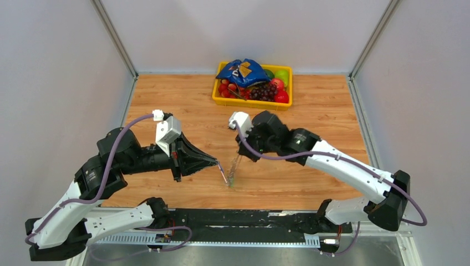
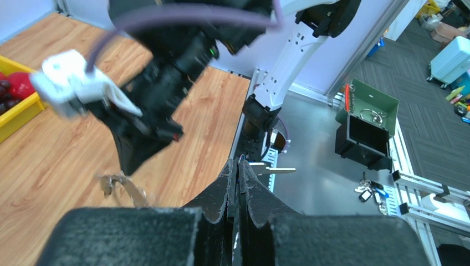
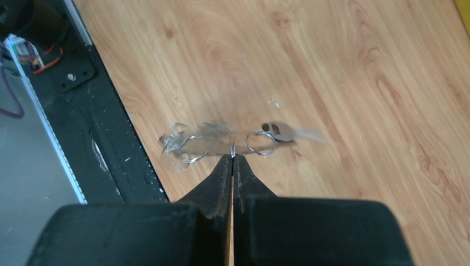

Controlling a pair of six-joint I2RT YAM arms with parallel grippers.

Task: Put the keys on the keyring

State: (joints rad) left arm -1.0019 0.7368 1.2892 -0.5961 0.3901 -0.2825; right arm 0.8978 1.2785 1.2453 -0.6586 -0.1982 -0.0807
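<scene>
My right gripper (image 3: pixel 232 157) is shut on the thin wire of the keyring (image 3: pixel 221 141). The ring hangs well above the wooden table with blurred silver keys (image 3: pixel 274 132) on both sides of the grip. In the top view the right gripper (image 1: pixel 239 157) holds the ring (image 1: pixel 231 174) near the table's front middle. My left gripper (image 1: pixel 218 162) is shut on a thin key (image 1: pixel 224 173) that slants down towards the ring. In the left wrist view the shut fingers (image 2: pixel 238 166) show only a thin edge of the key (image 2: pixel 240 159). The ring (image 2: pixel 119 185) shows blurred to their left.
A yellow basket (image 1: pixel 250 102) with fruit and a blue snack bag (image 1: pixel 244 71) stands at the back middle. A black rail (image 1: pixel 244 219) runs along the near table edge. Off the table are a green box (image 2: pixel 368 124) and a small bunch of tags (image 2: pixel 367 191).
</scene>
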